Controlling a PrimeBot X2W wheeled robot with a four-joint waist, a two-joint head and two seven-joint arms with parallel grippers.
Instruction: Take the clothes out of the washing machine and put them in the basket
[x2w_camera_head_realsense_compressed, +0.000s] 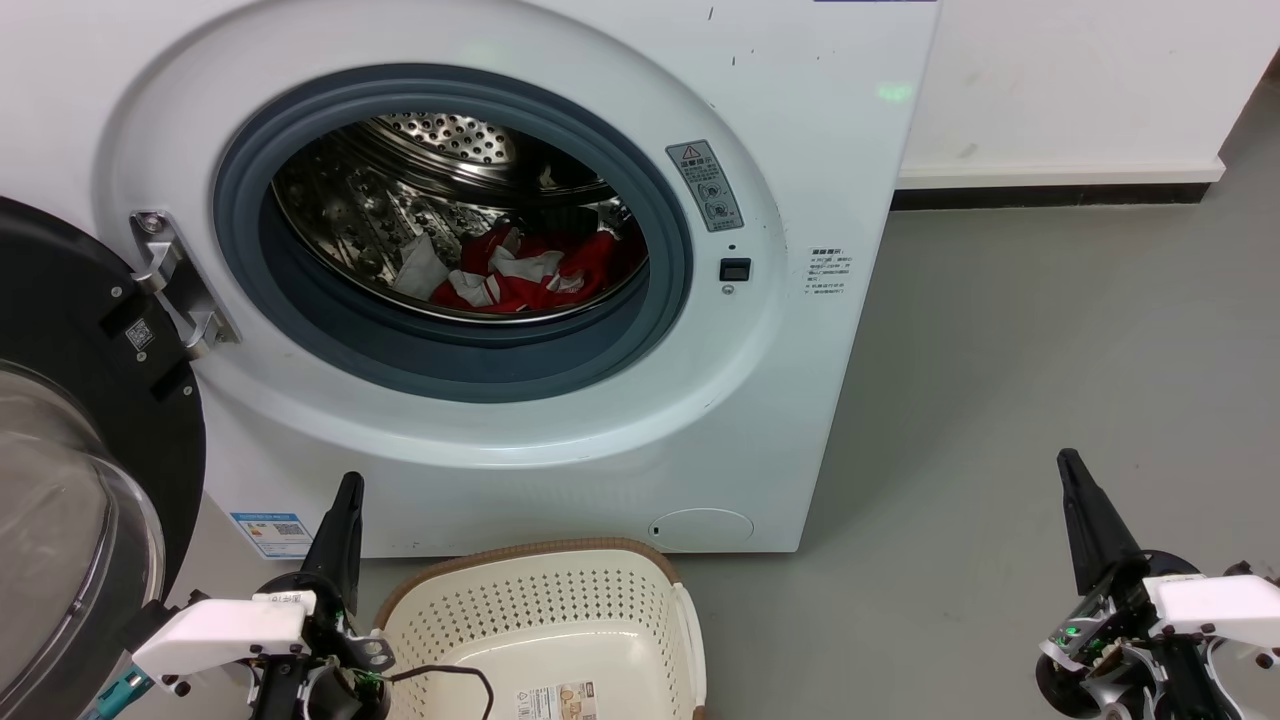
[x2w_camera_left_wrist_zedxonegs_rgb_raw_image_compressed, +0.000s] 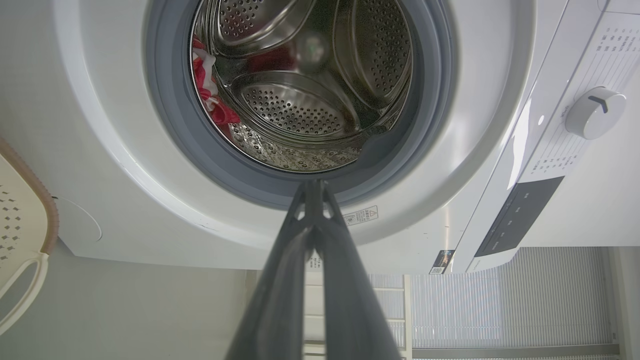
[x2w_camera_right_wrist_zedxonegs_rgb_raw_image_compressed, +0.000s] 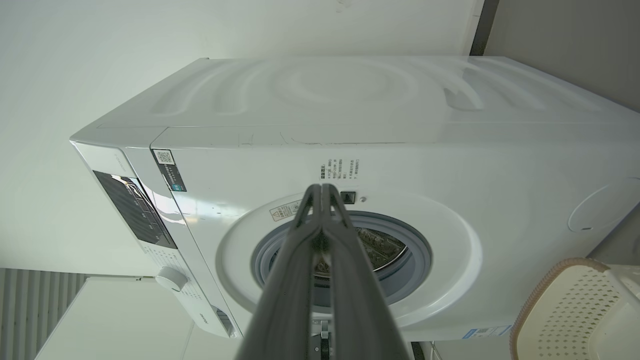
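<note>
Floor (x2w_camera_head_realsense_compressed: 1050, 380): smooth, plain grey.
Wall (x2w_camera_head_realsense_compressed: 1080, 80): white, lightly scuffed.
Skirting (x2w_camera_head_realsense_compressed: 1050, 195): dark strip under a white ledge.
Slatted panel (x2w_camera_left_wrist_zedxonegs_rgb_raw_image_compressed: 500, 310): pale grey.

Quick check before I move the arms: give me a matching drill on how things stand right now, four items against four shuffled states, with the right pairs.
Items
1. clothes
2. basket
3. door
4. left gripper

States
A. swung open at the head view's left
B. fingers shut, holding nothing
C. lying in the steel drum
D. on the floor, in front of the washing machine

Pairs: 1-C; 2-D; 3-A; 4-B
</note>
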